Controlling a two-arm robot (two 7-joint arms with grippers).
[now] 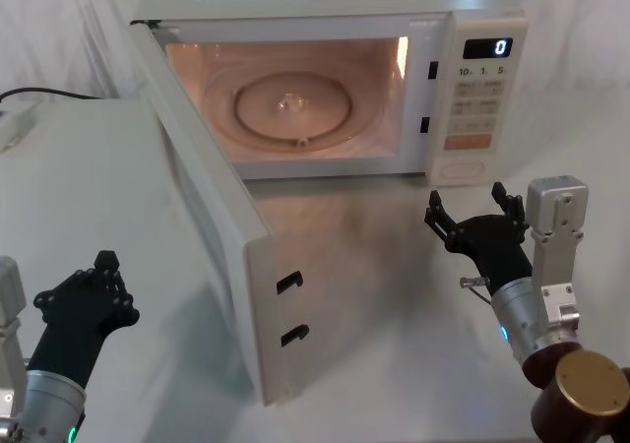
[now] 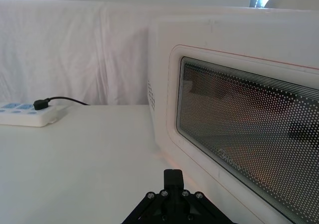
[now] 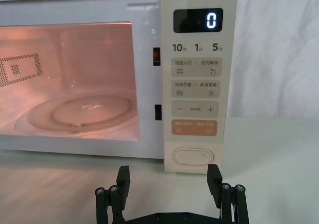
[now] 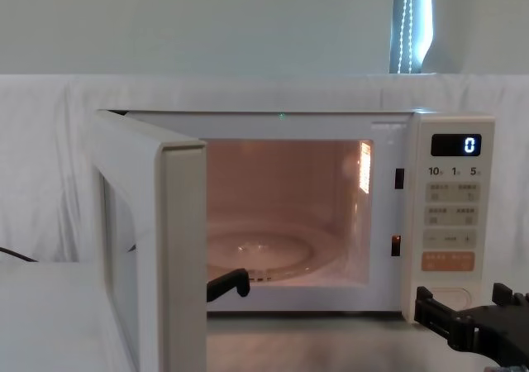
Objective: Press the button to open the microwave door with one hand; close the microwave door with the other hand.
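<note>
Right hand [image 1: 474,210] sits splayed, empty, before the button [image 3: 193,157]. Left hand [image 1: 87,287], fingers closed, empty: shove the microwave door [image 1: 212,217] off-centre and you skid the oven.

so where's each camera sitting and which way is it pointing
Head: high, looking down at the open microwave, door swung out; left gripper low left, right gripper, jaws open, before the button.
Chest: low, looking across into the lit cavity; right gripper at lower right.
Left wrist: faces the door's window; own gripper at the edge.
Right wrist: faces the panel and button; own gripper.
Head and right wrist share the button.
</note>
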